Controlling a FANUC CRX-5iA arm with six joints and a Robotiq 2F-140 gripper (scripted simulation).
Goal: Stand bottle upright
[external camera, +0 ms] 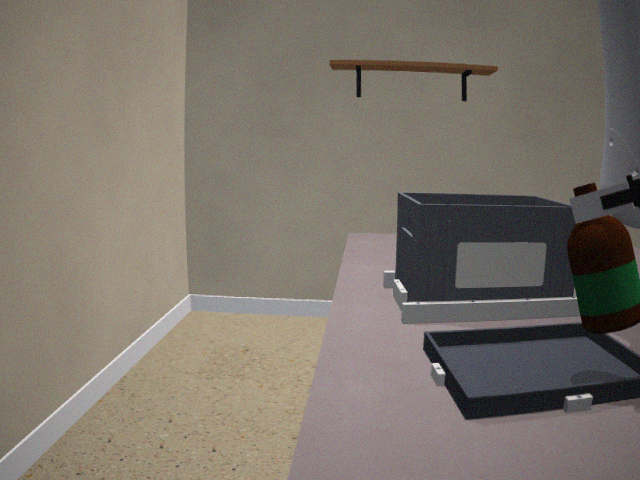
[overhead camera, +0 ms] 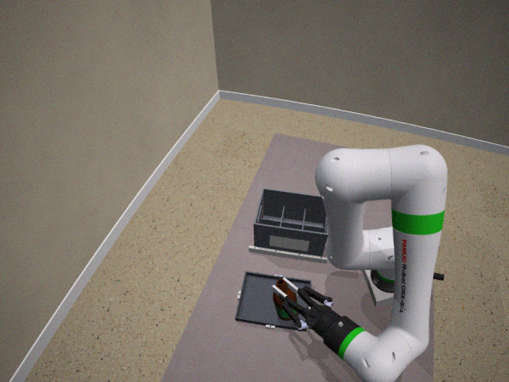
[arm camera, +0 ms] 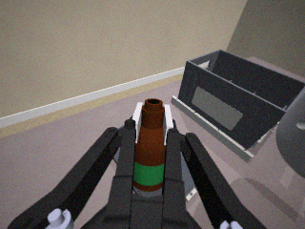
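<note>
The brown bottle with a green label is in the air, neck up and leaning. In the exterior view its neck leans to the left and its base is a little above the tray, with a shadow on the tray floor. My gripper is shut on the bottle's neck, one pale pad on each side. The dark tray lies flat on the table under the bottle. The dark crate stands level behind the tray.
Pale rails run along the crate's foot, and small pale blocks sit at the tray's edges. Thin dividers show inside the crate. A wooden shelf is on the far wall. The arm's base stands right of the crate and tray.
</note>
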